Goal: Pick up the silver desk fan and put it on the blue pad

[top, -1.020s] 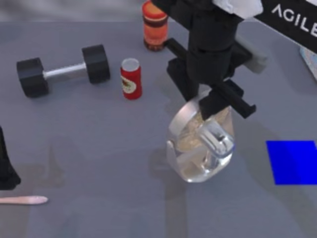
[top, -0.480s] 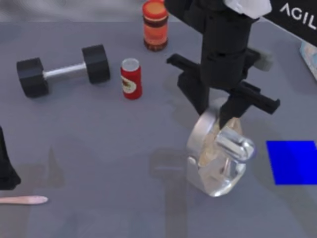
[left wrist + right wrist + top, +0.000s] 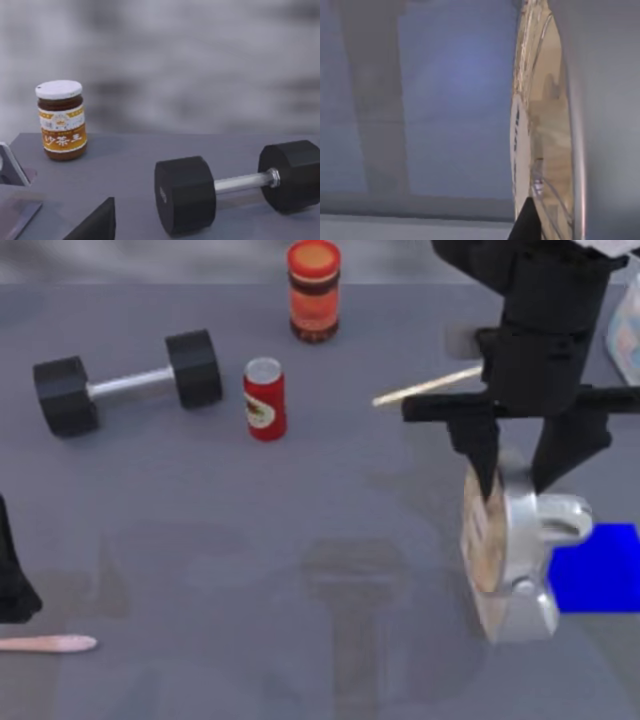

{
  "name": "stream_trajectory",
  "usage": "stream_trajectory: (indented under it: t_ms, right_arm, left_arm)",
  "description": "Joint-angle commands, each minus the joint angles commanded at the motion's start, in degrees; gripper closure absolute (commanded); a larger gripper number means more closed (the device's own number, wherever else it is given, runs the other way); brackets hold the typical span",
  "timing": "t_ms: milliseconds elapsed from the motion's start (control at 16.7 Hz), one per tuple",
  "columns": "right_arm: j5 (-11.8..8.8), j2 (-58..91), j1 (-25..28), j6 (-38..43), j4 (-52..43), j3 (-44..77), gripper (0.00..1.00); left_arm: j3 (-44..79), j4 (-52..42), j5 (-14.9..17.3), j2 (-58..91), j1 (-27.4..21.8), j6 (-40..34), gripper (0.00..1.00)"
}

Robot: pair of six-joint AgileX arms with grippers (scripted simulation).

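The silver desk fan is upright and seen edge-on in the top view, with its beige grille facing left and its wedge base toward the front edge. My right gripper is shut on the top of its ring, one finger on each side. The blue pad lies just right of the fan, and the rear knob overlaps the pad's left edge. The right wrist view shows the fan's ring and grille close up. My left gripper is parked at the left edge, open.
A black-ended dumbbell, a red can and an orange jar stand at the back left. A thin wooden stick lies left of my right arm. A pale stick lies at the front left.
My right gripper has carried the fan to the right, from the table's middle to beside the blue pad. The fan has turned upright. The wooden stick is now uncovered.
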Motion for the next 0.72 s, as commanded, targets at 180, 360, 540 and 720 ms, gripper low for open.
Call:
stream_trajectory:
  t_ms: [180, 360, 540, 720]
  right_arm:
    - [-0.3, -3.9, -3.5, -23.6, 1.1, -4.0, 1.00]
    - [0.1, -7.7, -7.1, -46.8, 3.1, -8.4, 1.00]
    - [1.3, -11.2, -10.7, -67.5, 5.8, -12.9, 1.00]
    - [3.0, -14.3, -13.9, -84.6, 8.8, -17.4, 1.00]
  left_arm:
    - [0.0, 0.0, 0.0, 0.0, 0.0, 0.0, 0.00]
    - [0.0, 0.0, 0.0, 0.0, 0.0, 0.0, 0.00]
    - [0.0, 0.0, 0.0, 0.0, 0.0, 0.0, 0.00]
    - [0.0, 0.0, 0.0, 0.0, 0.0, 0.0, 0.00]
